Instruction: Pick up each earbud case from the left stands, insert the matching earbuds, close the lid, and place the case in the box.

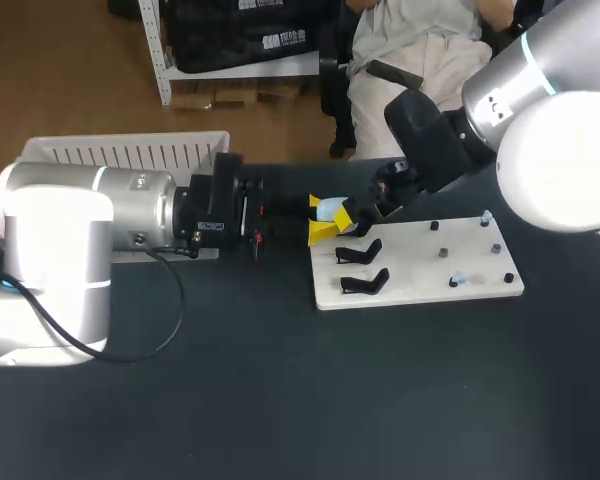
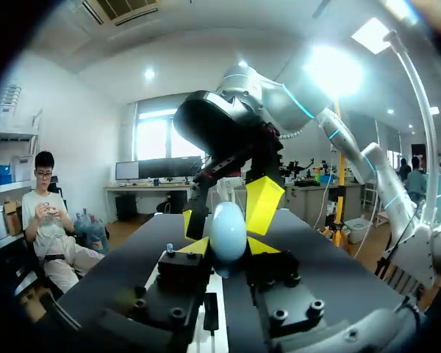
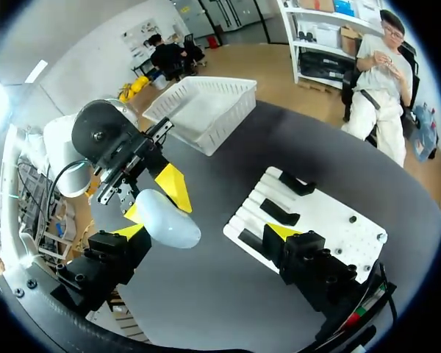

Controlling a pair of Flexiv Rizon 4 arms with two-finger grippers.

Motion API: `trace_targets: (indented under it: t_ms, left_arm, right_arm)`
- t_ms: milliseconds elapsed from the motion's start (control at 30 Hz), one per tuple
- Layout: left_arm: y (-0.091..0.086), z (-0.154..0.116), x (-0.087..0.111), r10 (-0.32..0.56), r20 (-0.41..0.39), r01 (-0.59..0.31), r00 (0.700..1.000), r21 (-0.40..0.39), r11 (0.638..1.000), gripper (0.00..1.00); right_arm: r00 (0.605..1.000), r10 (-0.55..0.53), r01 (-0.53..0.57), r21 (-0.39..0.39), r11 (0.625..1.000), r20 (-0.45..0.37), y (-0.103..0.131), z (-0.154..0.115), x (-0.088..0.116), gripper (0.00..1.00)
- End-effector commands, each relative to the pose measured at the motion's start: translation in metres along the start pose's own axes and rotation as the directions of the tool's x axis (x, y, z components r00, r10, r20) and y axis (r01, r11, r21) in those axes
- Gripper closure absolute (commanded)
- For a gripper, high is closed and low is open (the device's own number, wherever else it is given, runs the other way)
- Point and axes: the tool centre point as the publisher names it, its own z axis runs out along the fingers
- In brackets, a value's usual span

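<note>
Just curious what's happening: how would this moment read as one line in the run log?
left jaws: shut on earbud case | right jaws: open, beside case | stands: empty

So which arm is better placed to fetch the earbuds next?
Right, probably. The left gripper is shut on the pale blue case, so it is busy. The right gripper is open, and its arm comes in over the white board, where small pale pieces, likely earbuds, sit.

Black tabletop (image 1: 280, 400), brown floor (image 1: 60, 80)
</note>
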Motion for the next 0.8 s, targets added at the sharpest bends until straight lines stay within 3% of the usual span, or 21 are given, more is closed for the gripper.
trace_targets:
  t_ms: [33, 400, 800]
  left_arm:
    - [0.0, 0.001, 0.0, 0.0, 0.0, 0.0, 1.0, 0.005, 1.0, 1.0]
    - [0.0, 0.001, 0.0, 0.0, 0.0, 0.0, 1.0, 0.005, 1.0, 1.0]
    - [0.0, 0.001, 0.0, 0.0, 0.0, 0.0, 1.0, 0.005, 1.0, 1.0]
  right_arm:
    - [1.0, 0.006, -0.006, 0.008, 1.0, 0.005, -0.003, -0.002, -0.002, 0.0]
    - [0.996, -0.008, 0.004, 0.056, 0.998, 0.083, -0.007, -0.029, -0.01, 0.0]
    - [0.997, 0.065, -0.071, 0.342, 0.937, 0.029, -0.069, -0.065, 0.016, 0.0]
